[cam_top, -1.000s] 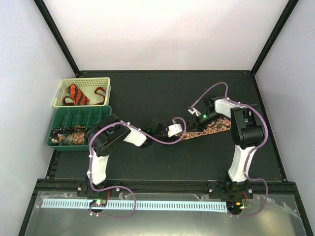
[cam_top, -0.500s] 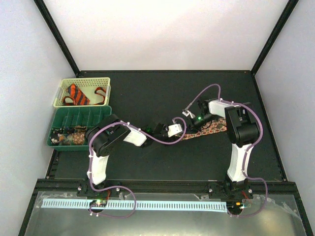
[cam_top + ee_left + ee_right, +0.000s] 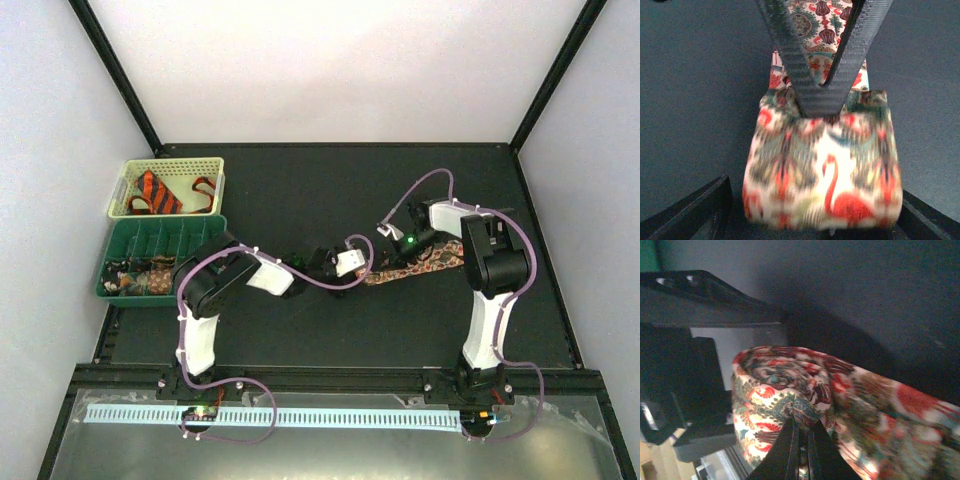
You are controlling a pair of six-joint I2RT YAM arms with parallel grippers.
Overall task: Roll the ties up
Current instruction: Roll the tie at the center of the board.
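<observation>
A speckled red-green-brown tie (image 3: 425,262) lies across the middle of the mat, and its left end is wound into a small roll (image 3: 822,170). In the left wrist view my left gripper (image 3: 815,222) is open, one finger on each side of that roll. My right gripper (image 3: 802,427) is shut, pinching a fold at the roll's core (image 3: 790,390); the left wrist view shows its dark fingers (image 3: 815,75) as a V above the roll. From above, the left gripper (image 3: 366,272) and right gripper (image 3: 392,258) meet at the tie's left end. An orange black-striped tie (image 3: 155,190) lies in the cream basket.
The cream basket (image 3: 215,165) stands at the back left. In front of it a green divided tray (image 3: 170,235) holds a few dark coils. Purple cables (image 3: 425,185) loop over both arms. Black frame rails (image 3: 540,200) edge the mat.
The right gripper has closed onto the roll's core and shifted slightly left. The left gripper has opened around the roll.
</observation>
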